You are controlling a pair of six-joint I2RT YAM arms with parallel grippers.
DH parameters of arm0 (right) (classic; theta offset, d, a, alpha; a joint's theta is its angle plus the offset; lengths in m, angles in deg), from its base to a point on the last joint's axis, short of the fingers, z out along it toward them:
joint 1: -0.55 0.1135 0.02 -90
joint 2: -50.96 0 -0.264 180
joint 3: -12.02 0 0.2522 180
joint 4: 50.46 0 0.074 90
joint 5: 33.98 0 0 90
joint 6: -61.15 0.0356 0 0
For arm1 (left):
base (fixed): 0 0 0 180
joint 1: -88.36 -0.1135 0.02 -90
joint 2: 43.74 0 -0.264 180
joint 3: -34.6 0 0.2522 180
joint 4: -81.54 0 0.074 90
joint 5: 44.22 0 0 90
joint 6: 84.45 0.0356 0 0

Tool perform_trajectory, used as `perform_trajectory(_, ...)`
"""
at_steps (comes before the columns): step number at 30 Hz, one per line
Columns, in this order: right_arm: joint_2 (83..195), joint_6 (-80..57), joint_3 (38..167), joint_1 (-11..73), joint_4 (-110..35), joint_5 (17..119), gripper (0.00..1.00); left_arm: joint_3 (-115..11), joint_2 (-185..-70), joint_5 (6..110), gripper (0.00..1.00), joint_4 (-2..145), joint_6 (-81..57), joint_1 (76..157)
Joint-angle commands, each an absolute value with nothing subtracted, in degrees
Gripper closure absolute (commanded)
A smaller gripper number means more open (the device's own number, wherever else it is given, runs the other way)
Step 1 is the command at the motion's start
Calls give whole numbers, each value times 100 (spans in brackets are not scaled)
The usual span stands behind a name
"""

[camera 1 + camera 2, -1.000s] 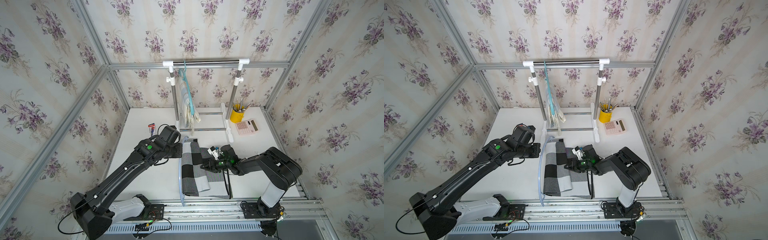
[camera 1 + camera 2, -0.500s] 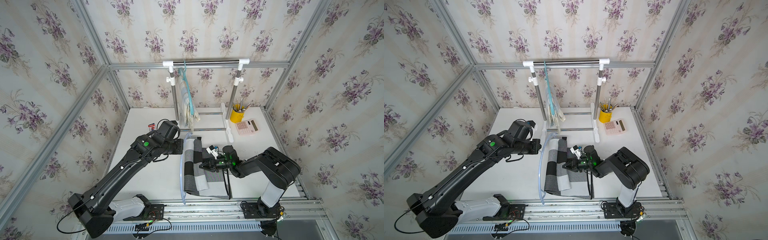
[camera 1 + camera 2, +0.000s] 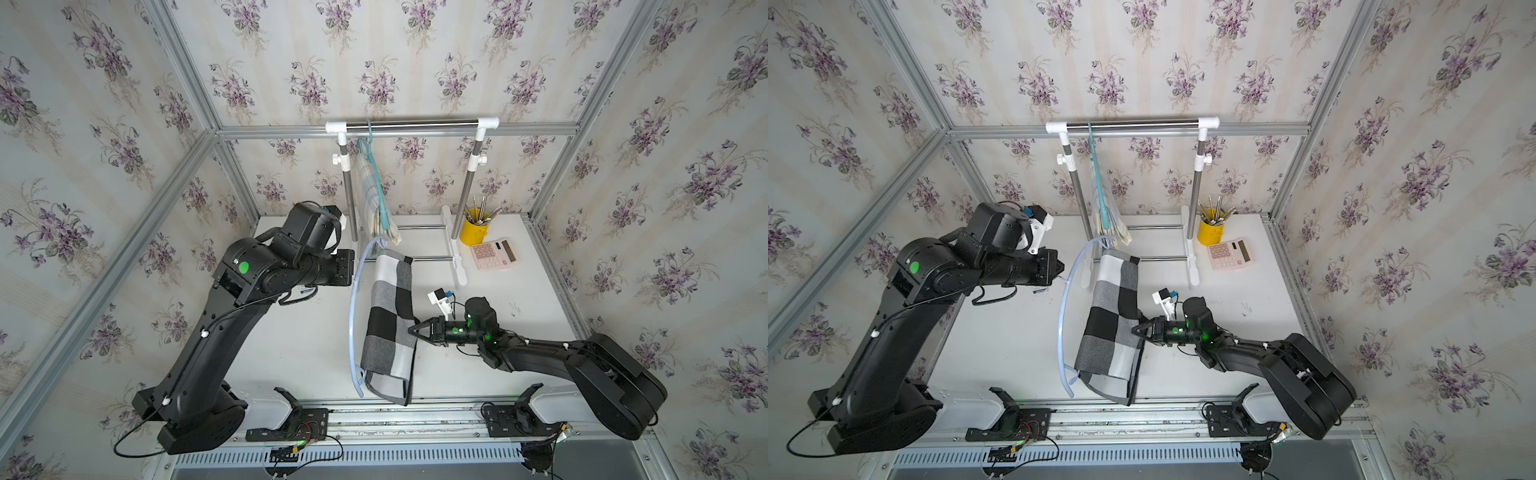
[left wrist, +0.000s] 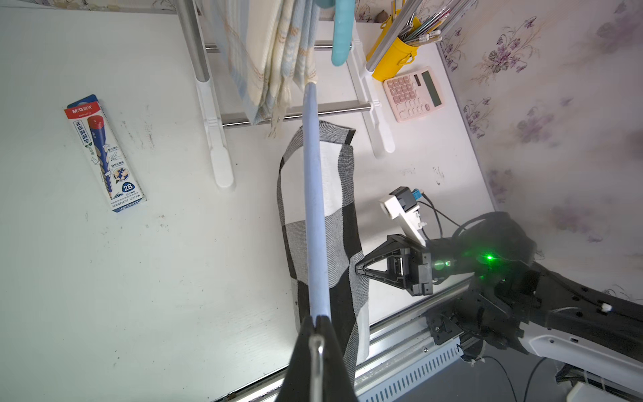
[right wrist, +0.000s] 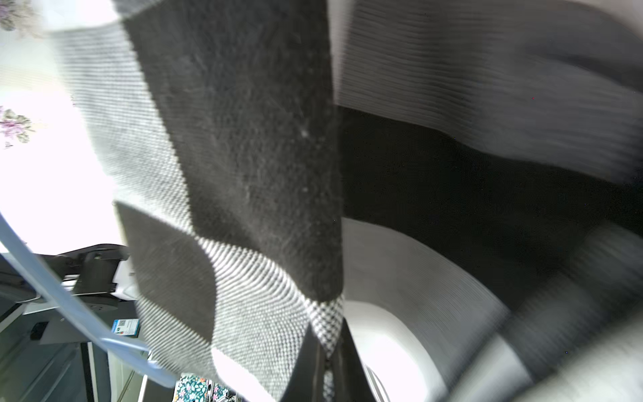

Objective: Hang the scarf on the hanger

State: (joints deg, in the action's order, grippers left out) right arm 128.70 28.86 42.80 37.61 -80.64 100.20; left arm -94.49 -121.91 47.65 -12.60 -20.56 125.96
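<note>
The black, white and grey checked scarf (image 3: 390, 316) (image 3: 1113, 324) lies folded over a pale blue hanger (image 3: 352, 316) (image 3: 1062, 328) held above the table's middle. My left gripper (image 3: 353, 266) (image 3: 1061, 270) is shut on the hanger's rim; in the left wrist view its jaws (image 4: 318, 318) pinch the blue bar (image 4: 315, 209) with the scarf (image 4: 342, 243) draped around it. My right gripper (image 3: 411, 330) (image 3: 1133, 330) (image 4: 356, 269) is shut on the scarf's right edge. The right wrist view shows the jaws (image 5: 328, 351) clamping checked cloth (image 5: 243, 174), with the hanger (image 5: 62, 299) beside it.
A clothes rack (image 3: 411, 123) stands at the back, with a teal hanger carrying a pale plaid scarf (image 3: 372, 195). A yellow pen cup (image 3: 473, 232) and a pink calculator (image 3: 494, 254) sit at the back right. A pencil box (image 4: 104, 153) lies on the table's left.
My right gripper has closed on the scarf's edge. The left arm has lifted and drawn back a little with the hanger, and the scarf hangs higher.
</note>
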Motion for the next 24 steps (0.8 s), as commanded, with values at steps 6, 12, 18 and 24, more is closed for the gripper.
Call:
perform_trajectory(6,12594,2924,3556,3755,-7736,9552,100,-10294,-12434,4551,100,-1513,-1937,12580)
perform_trajectory(12,12609,2994,3416,3755,-7754,9480,100,-10494,-12714,4555,100,-1555,-1934,12580)
perform_trajectory(18,13040,3092,3320,3755,-8107,9511,100,-10832,-12858,4508,100,-1662,-1942,12568)
perform_trajectory(24,13528,3118,3154,3755,-8534,9491,100,-11212,-13050,4429,100,-1872,-1883,12555)
